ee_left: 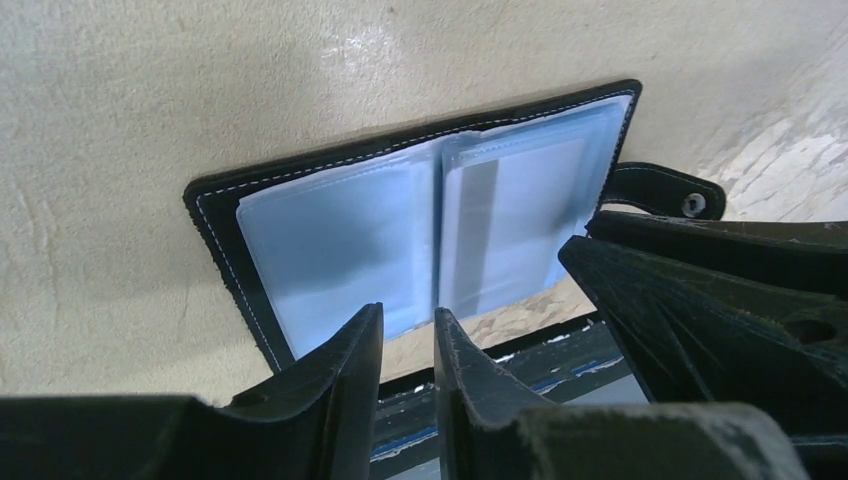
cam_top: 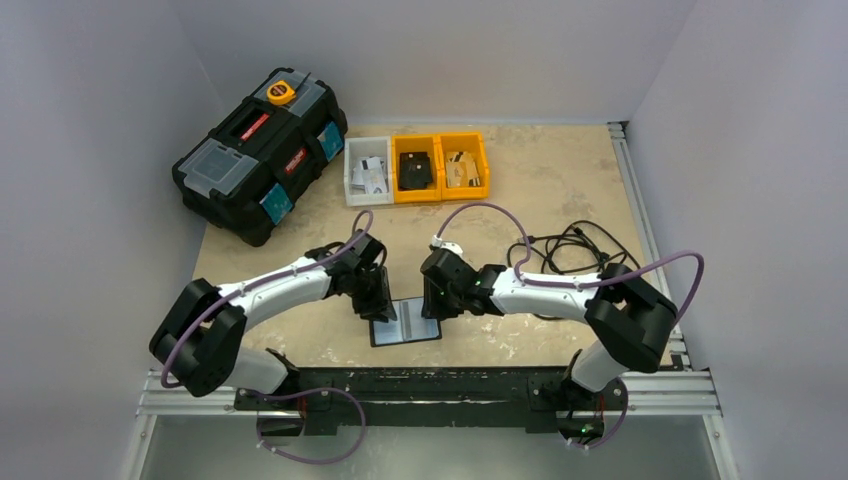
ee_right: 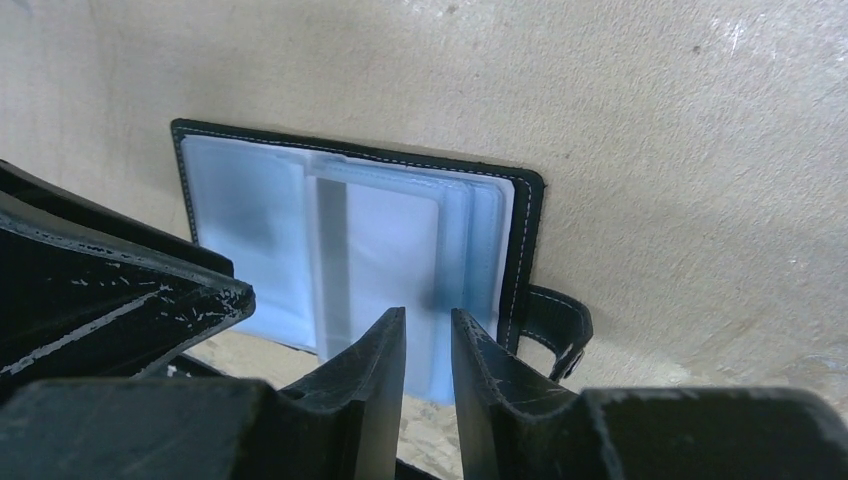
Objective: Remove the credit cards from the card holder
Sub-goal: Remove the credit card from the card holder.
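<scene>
Two robot arms close on one target near the table's front edge. Left gripper has its black fingers drawn near each other with a slim gap between them and nothing visibly caught there. Right gripper shows the same narrow gap with pale plastic visible through it; whether its tips touch that plastic cannot be told.

Just beyond both sets of fingertips lies the small black leather-like bifold card holder, spread open and flat on the mottled beige table. Its long axis runs left to right across the robot's front, and its fold points away from the bases. Left tips sit at the left leaf, right tips at the right leaf, on the side of the snap tab.

Thin pale bluish-white credit cards sit tucked in the clear sleeves, the top one on the right leaf showing a grey stripe. Right arm appears nearer that card, so the coming pull likely falls to it, with the left arm placed to pin the holder.
</scene>
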